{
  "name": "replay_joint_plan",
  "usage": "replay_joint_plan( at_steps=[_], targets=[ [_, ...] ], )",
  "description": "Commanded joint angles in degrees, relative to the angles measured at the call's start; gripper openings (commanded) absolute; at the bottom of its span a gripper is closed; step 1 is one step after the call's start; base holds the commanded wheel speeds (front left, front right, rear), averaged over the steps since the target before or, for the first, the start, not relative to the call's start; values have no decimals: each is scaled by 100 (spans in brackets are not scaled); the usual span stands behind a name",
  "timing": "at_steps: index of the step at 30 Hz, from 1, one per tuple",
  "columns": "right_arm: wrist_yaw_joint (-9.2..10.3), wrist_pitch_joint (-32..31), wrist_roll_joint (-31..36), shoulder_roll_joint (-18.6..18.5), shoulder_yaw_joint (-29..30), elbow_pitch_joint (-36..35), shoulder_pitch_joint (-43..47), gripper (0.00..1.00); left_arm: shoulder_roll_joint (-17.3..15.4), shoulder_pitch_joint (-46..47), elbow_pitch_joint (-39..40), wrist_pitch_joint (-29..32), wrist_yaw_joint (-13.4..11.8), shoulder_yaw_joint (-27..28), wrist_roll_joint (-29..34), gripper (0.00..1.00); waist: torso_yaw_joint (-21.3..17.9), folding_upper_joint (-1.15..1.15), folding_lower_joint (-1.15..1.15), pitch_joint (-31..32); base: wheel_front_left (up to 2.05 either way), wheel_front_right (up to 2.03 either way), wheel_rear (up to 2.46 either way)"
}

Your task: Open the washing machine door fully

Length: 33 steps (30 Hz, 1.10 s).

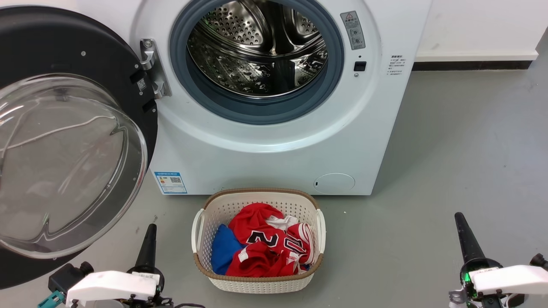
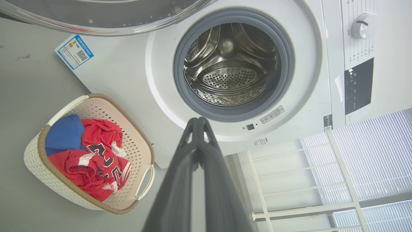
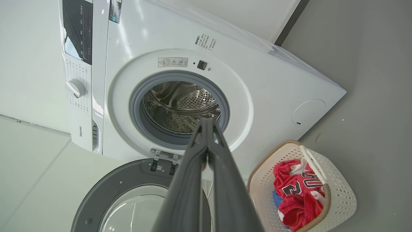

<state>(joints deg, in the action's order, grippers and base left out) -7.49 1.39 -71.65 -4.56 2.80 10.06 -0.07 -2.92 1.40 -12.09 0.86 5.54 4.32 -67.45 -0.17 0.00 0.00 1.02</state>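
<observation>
While swung wide: door [image 1: 72, 141] lies left of the drum [image 1: 257, 47], hinge [image 1: 152, 68] upright.
Left end effector [image 1: 150, 231]: closed tight, empty, near door's lower rim; likely the nearer arm.
Right end effector [image 1: 460, 220]: closed tight, empty, well apart.
</observation>
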Motion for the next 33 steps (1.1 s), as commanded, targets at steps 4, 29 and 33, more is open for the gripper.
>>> replay_joint_plan(
  at_steps=[4, 29, 33],
  targets=[
    [-1, -76, -290, -32, 22, 22, -198, 0, 3, 158, 7, 71, 45, 49, -309, 0, 2, 0, 0, -10, 0, 0, 0],
    [0, -395, -1428, -6, 104, 239, -456, 0, 5, 376, -118, 366, 142, 150, -1571, 0, 10, 0, 0, -67, 0, 0, 0],
    [0, -440, -1592, 0, 117, 268, -509, 0, 6, 411, -135, 411, 161, 170, -1766, 0, 11, 0, 0, -77, 0, 0, 0]
  ],
)
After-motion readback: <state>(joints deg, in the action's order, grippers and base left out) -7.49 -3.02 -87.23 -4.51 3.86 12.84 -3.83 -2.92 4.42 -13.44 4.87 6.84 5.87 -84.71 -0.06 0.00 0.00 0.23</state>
